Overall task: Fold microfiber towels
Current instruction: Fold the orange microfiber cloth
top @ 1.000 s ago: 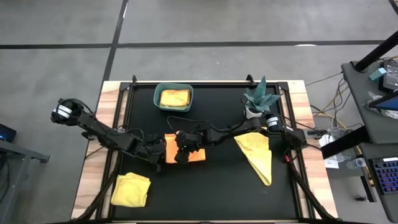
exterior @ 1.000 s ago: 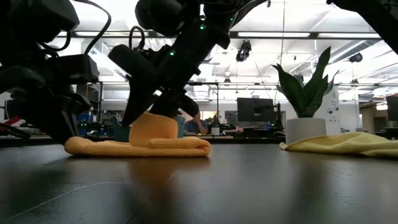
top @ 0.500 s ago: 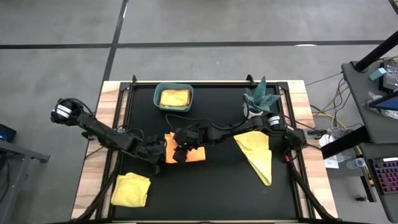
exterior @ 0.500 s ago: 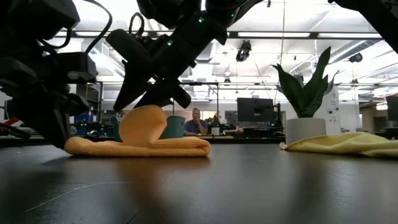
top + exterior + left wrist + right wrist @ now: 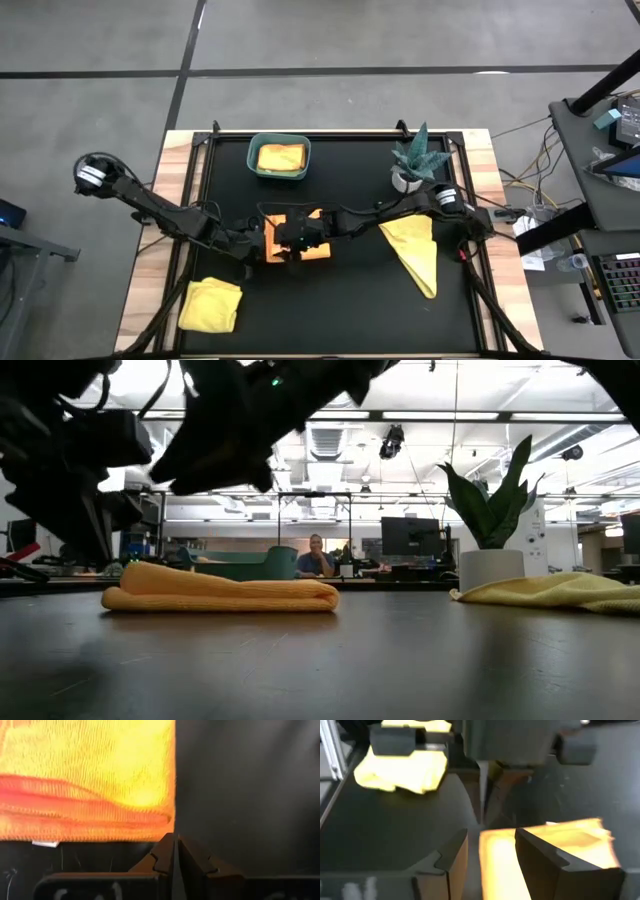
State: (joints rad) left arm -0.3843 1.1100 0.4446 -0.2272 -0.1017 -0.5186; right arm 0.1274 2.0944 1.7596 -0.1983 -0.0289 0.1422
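Folded orange towel (image 5: pixel 297 235) at the middle of the black counter (image 5: pixel 350 300), both tools beside it.

The orange towel lies flat in a low folded stack. The right tool (image 5: pixel 490 852) hangs just over it with its fingers parted, one finger on either side of the towel's edge and nothing gripped between them. The left tool (image 5: pixel 173 851) sits at the towel's corner with its fingers clenched together, empty, their tips just beside the cloth. A crumpled yellow towel (image 5: pixel 211 304) lies near the counter's front left corner, another yellow towel (image 5: pixel 412 250) is spread on the right, and a folded yellow one rests in the green bin (image 5: pixel 279 158) at the back. A potted plant (image 5: pixel 415 160) stands at the back right.
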